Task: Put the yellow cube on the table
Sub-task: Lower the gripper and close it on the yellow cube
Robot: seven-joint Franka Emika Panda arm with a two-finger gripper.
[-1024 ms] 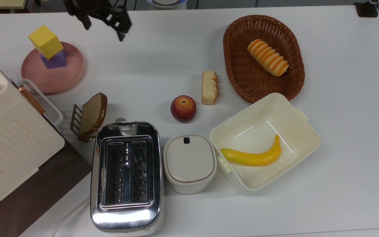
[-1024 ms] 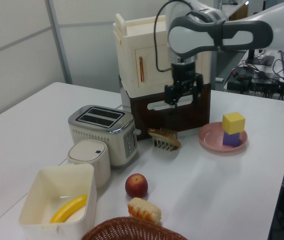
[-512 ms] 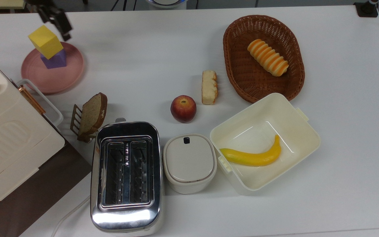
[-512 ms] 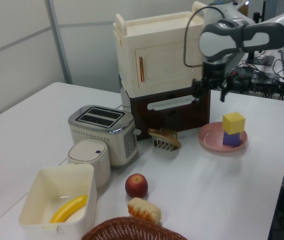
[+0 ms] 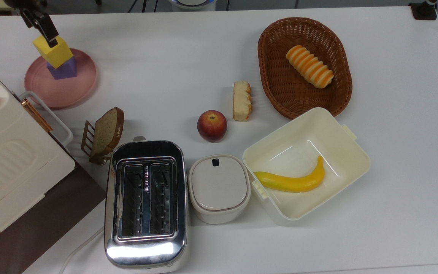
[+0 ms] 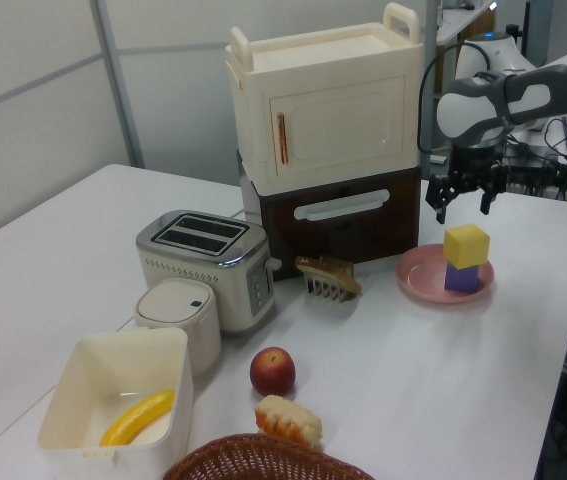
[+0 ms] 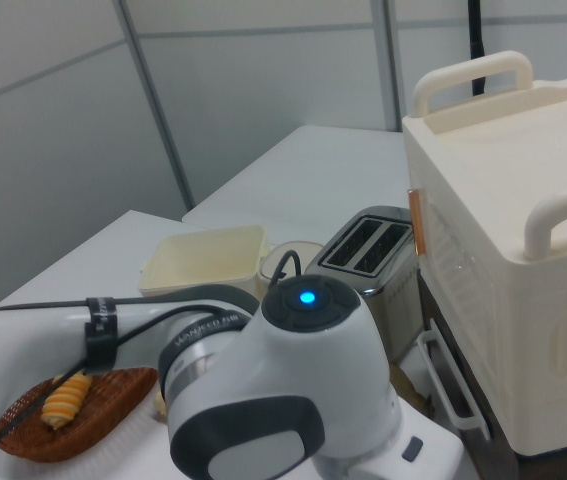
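Note:
The yellow cube (image 5: 53,52) (image 6: 466,245) stands on a purple cube (image 5: 63,69) (image 6: 463,277), which rests on a round pink plate (image 5: 67,89) (image 6: 421,280) at the top view's upper left. My gripper (image 5: 39,23) (image 6: 462,205) hangs just above the yellow cube. It is open, its two dark fingers spread apart and holding nothing. In the top view one finger overlaps the cube's upper edge. The white table (image 5: 165,57) (image 6: 43,230) carries everything. The arm's white body (image 7: 273,400) looms in the right view's foreground.
A cream cabinet (image 5: 6,160) (image 6: 323,110) stands close beside the plate. Nearby are a bread slice in a rack (image 5: 105,131), a toaster (image 5: 145,201), an apple (image 5: 211,125), a lidded container (image 5: 219,188), a box holding a banana (image 5: 291,182), and a basket (image 5: 276,87).
The gripper has swept from beside the cabinet over to the stacked cubes, leftward in the top view and rightward in the left view. The cubes have not moved.

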